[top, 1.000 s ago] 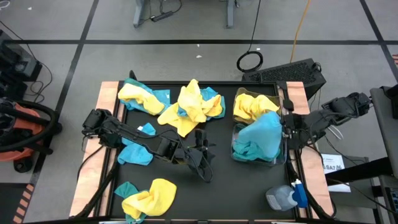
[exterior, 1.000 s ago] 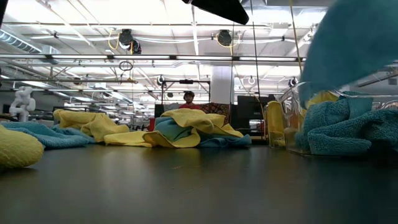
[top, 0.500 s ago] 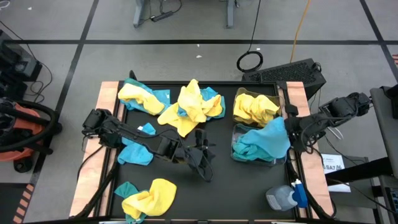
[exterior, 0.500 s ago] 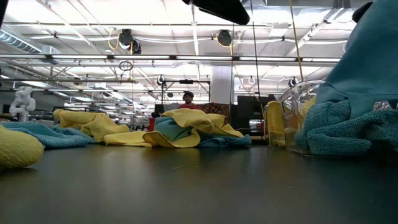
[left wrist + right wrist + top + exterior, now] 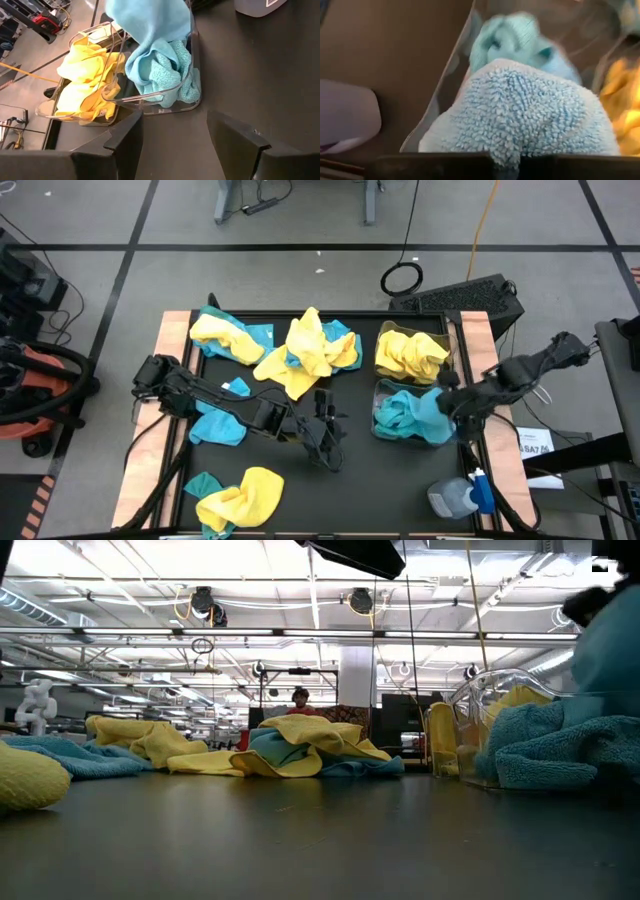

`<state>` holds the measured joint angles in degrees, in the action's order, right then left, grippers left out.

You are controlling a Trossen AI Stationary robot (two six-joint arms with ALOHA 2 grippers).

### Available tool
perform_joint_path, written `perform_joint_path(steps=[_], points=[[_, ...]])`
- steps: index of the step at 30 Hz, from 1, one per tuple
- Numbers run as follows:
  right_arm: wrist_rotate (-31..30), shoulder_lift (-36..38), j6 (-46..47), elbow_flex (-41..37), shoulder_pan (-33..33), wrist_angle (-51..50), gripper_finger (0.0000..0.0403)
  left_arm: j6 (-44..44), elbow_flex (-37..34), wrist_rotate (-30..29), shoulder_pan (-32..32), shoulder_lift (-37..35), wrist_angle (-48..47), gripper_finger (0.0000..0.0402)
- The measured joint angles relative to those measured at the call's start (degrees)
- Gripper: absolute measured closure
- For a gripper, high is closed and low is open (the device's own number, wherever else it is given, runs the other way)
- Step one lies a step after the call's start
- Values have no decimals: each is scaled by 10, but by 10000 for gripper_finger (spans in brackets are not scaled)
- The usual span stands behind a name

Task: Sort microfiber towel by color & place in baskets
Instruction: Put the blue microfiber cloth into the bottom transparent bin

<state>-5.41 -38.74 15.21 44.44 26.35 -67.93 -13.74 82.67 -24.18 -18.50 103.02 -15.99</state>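
1. Since a second ago, your right gripper (image 5: 450, 402) has come down with its teal towel (image 5: 428, 408), which hung spread above the near basket (image 5: 380, 430) and now hangs from the jaws, its lower part reaching into it.
2. Its jaws stay clamped on that teal towel (image 5: 520, 120).
3. Your left gripper (image 5: 325, 448) rests mid-table, jaws apart, holding nothing.
4. At 12 o'clock of the near basket, the far basket (image 5: 384, 330) holds yellow cloths (image 5: 408, 352).
5. Mixed towels (image 5: 300, 350) lie loose at 10 o'clock; a yellow-teal pair (image 5: 238, 495) at 7 o'clock.
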Motion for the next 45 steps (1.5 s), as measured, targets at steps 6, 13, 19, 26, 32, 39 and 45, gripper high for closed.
perform_joint_path(steps=[6, 13, 19, 26, 32, 39, 45], points=[[35, -47, 51, -57, 0, 5, 403, 1, 0, 0, 0, 0, 0, 178], [43, -97, 126, -67, 0, 11, 403, 14, 0, 0, 1, 0, 0, 178], [31, -140, 170, -69, 0, 45, 403, 15, 0, 0, 1, 0, 0, 178], [-26, -205, 226, -69, -1, 58, 403, 30, 0, 6, 0, 0, -4, 178], [-55, -254, 294, -69, -2, 58, 403, 30, -1, 10, 0, 0, -14, 178], [-50, -296, 374, -69, -1, 51, 403, 29, -1, 12, 14, 0, -10, 178], [-45, -322, 431, -72, -1, 46, 403, 30, -1, 34, 28, 0, -8, 178]])
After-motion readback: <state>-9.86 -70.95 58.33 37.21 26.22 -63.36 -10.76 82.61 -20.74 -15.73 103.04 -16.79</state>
